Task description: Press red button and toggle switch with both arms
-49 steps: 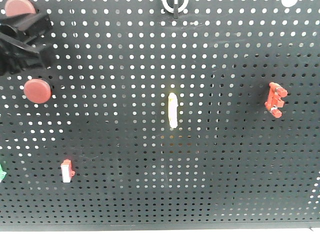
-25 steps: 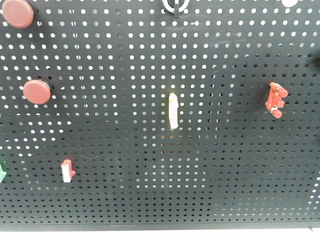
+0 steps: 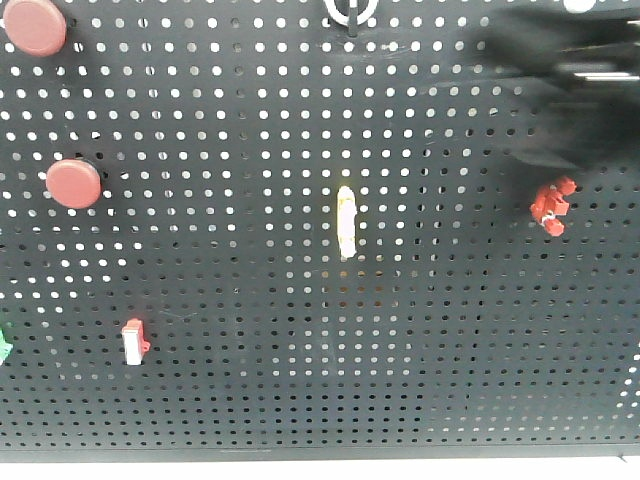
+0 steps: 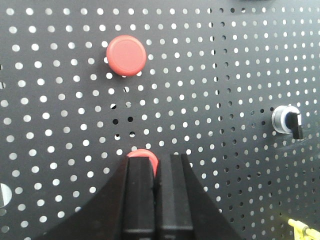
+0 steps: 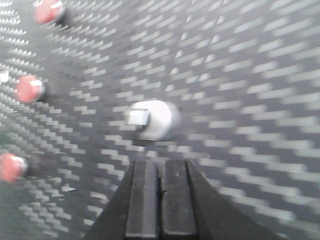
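The black pegboard (image 3: 300,380) carries two round red buttons at the upper left, one (image 3: 35,25) above the other (image 3: 73,183). The bright red toggle switch (image 3: 552,207) is at the right. My right gripper (image 3: 570,80) is a blurred black shape just above the switch, hiding its top. In the right wrist view the right gripper (image 5: 160,162) is shut and empty, below a silvery knob (image 5: 152,120). My left gripper (image 4: 156,160) is shut, and its tips cover the lower part of a red button (image 4: 145,155). A second red button (image 4: 126,55) is above it. The left gripper is out of the front view.
A pale yellow lever (image 3: 346,222) is at the board's middle. A small red-and-white switch (image 3: 133,341) is at the lower left, with a green piece (image 3: 3,345) at the left edge. A black-and-silver rotary knob (image 4: 289,122) shows in the left wrist view.
The left gripper left the front view's upper left corner a second ago. The right gripper has come in at the upper right, moving fast, and now covers the top of the toggle switch.
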You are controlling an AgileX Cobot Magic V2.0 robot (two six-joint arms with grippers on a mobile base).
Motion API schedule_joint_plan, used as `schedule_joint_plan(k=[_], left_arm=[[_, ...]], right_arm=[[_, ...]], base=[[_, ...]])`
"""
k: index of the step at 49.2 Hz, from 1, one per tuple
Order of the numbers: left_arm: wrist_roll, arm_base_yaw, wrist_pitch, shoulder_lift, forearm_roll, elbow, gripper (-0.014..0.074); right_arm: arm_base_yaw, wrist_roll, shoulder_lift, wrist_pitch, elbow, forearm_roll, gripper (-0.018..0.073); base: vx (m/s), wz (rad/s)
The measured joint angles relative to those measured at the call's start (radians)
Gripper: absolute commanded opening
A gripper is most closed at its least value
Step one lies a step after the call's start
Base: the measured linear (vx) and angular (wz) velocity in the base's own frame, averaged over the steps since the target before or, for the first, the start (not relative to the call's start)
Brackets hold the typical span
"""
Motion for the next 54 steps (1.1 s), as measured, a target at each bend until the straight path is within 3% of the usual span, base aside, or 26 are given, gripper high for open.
schedule_joint_plan(k=[9,10,16,37,54], left_arm=[[0.0,0.0,0.0,0.0,0.0,0.0,0.0002],[0.0,0.0,0.0,0.0,0.0,0.0,0.0002],[0.0,0.0,0.007,0.0,0.0,0.0,0.0002],[0.0,0.0,0.037,0.0,0.0,0.0,0.0002],[0.0,0.0,0.037,0.0,0.0,0.0,0.0002]], right_arm=[[0.167,0.0,0.073,0.171,-0.077,-0.009,0.0],[0.222,-0.001,0.125,0.208,-0.128,-0.029,0.0],[0.272,0.0,0.179,0.259,-0.19,-0.03,0.0],[0.285,0.016,0.261,0.431,-0.3,-0.023,0.0],[0.289,0.016,0.258,0.463,-0.301,-0.007,0.0]], base=[[0.0,0.0],[0.0,0.0],[0.0,0.0],[0.0,0.0],[0.0,0.0]])
